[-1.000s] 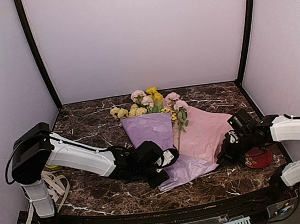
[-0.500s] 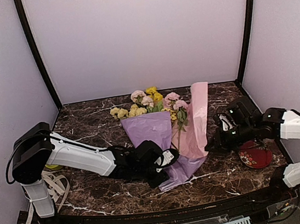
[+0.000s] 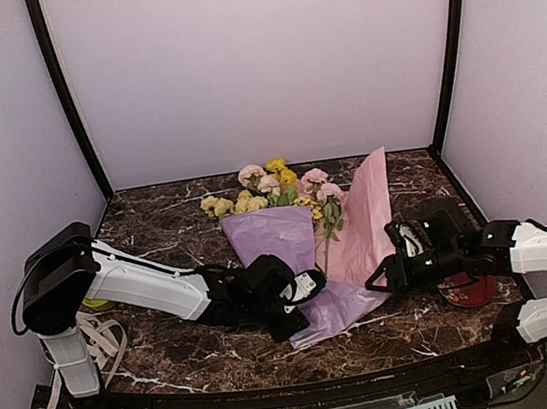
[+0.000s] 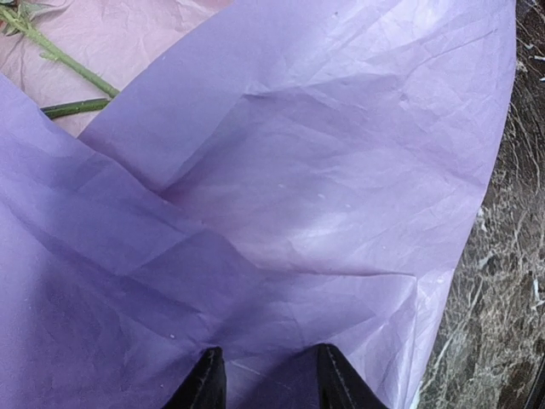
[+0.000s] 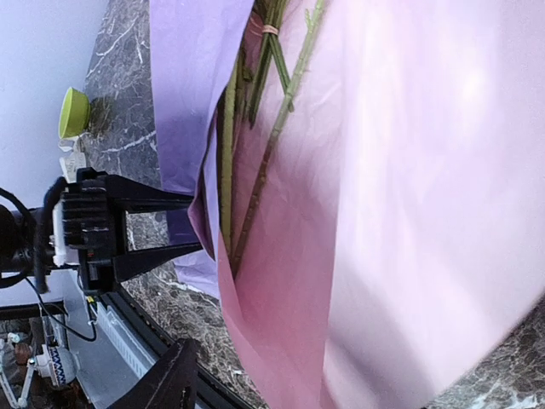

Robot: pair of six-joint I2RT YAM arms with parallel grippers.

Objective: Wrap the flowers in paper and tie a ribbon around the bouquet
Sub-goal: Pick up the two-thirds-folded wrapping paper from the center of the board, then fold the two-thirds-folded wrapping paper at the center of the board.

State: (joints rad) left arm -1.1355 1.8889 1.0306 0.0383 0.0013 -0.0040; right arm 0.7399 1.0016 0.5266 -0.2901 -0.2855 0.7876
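Observation:
The flowers [image 3: 272, 190] lie at the back centre, blooms away from me, stems [image 5: 272, 145] running down onto the paper. The paper's left flap [image 3: 273, 235] is folded lilac side up over the stems. Its right flap [image 3: 371, 214] stands upright, pink side showing. My left gripper [image 3: 305, 289] presses on the folded flap's lower part with its fingertips [image 4: 209, 379] spread apart, open. My right gripper [image 3: 384, 276] is at the foot of the raised flap; one finger [image 5: 174, 379] stands clear of the paper, the other is hidden behind it. The ribbon [image 3: 100, 340] lies loose by the left arm's base.
A yellow-green bowl [image 3: 95, 306] sits at the far left beside the ribbon. A red plate [image 3: 469, 290] lies on the marble table [image 3: 154, 215] under the right arm. Walls close the table on three sides.
My right gripper lifted the paper's right flap from flat to upright, moving left toward the stems, then opened its jaws. The left gripper has not moved.

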